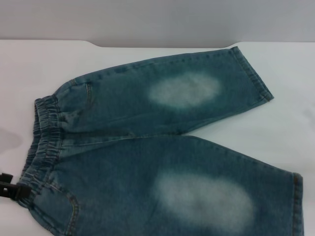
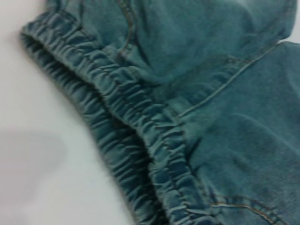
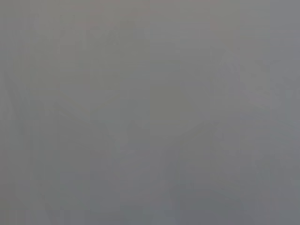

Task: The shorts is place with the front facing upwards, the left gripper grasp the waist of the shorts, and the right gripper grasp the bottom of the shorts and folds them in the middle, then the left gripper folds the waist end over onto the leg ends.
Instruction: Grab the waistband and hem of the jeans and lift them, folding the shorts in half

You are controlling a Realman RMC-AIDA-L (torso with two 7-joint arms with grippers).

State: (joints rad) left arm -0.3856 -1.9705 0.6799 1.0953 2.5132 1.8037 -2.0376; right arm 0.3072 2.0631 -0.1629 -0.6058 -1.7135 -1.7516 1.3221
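The blue-green denim shorts (image 1: 162,147) lie flat on the white table with the front up and a pale faded oval on each leg. The gathered elastic waist (image 1: 45,133) is at the left. The leg ends are at the right: the far hem (image 1: 253,73) and the near hem (image 1: 297,199), which runs off the picture. A black part of my left gripper (image 1: 9,187) shows at the left edge, right beside the near corner of the waist. The left wrist view shows the waist (image 2: 140,126) close up from above. My right gripper is out of view.
The white table (image 1: 285,123) carries the shorts, with bare surface to the left of the waist and between the two legs at the right. A grey wall (image 1: 157,19) stands behind its far edge. The right wrist view shows only plain grey.
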